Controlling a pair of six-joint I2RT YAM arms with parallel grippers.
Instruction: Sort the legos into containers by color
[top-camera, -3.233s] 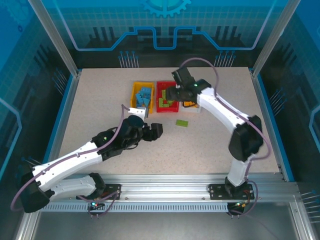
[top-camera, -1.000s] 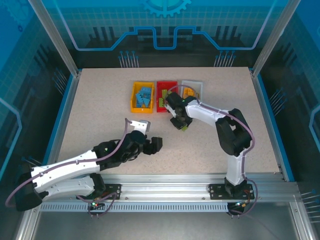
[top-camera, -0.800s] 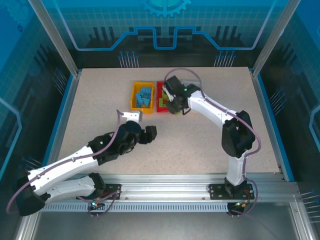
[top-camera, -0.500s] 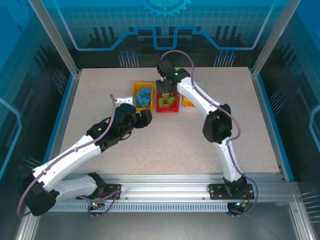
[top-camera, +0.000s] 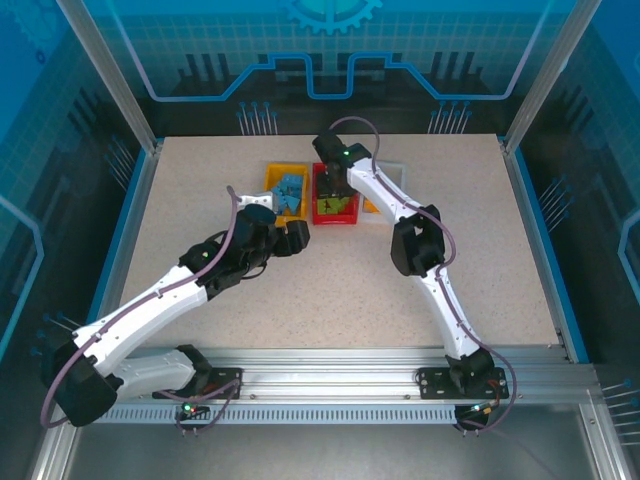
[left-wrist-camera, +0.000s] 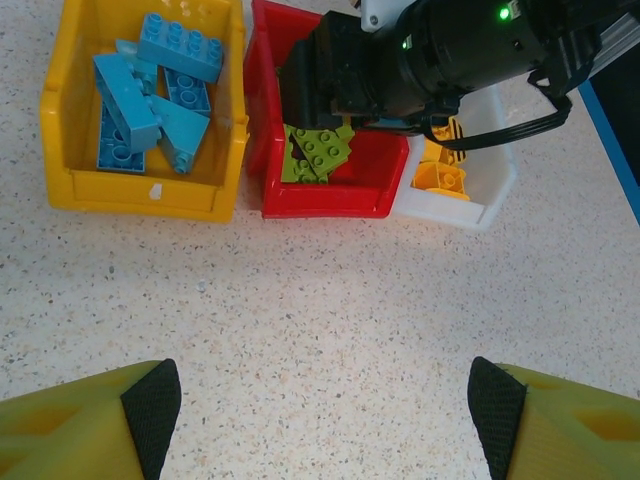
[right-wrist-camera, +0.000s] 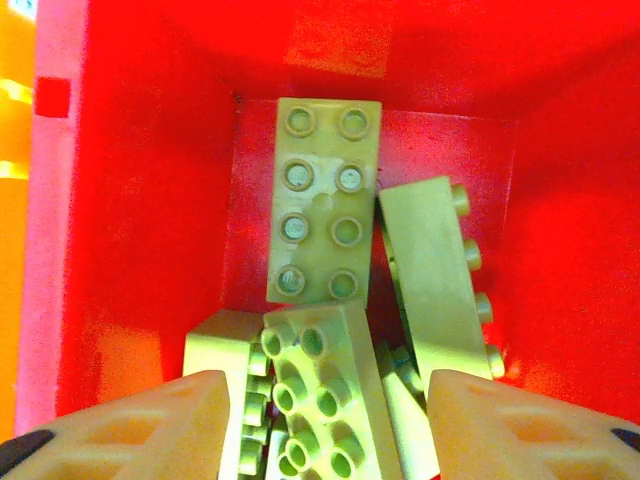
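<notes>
Your right pincer (right-wrist-camera: 320, 430) sits low inside the red bin (right-wrist-camera: 130, 200), its fingers spread well apart and nothing clamped between them. The green bricks (right-wrist-camera: 322, 200) lie loose directly under and just ahead of its tips: one flat with studs up, the rest tilted against each other. Judgement: you are this deep within the walls so that a brick let go here lands among its own colour and cannot skip out. Just beside the pincer's left stands the yellow bin (left-wrist-camera: 140, 195) holding the blue bricks (left-wrist-camera: 150, 90). Just to its right, the white bin (left-wrist-camera: 480, 190) holds the yellow pieces (left-wrist-camera: 440, 175). The three bins stand in a close row, which keeps your travel between colours short. Your left pincer (left-wrist-camera: 320, 410) hovers nearer you than the bins, over bare table (left-wrist-camera: 320, 300), jaws wide and empty. Judgement: it is parked clear of the right arm's path. No loose brick shows on the tabletop, so the sort looks close to finished.
</notes>
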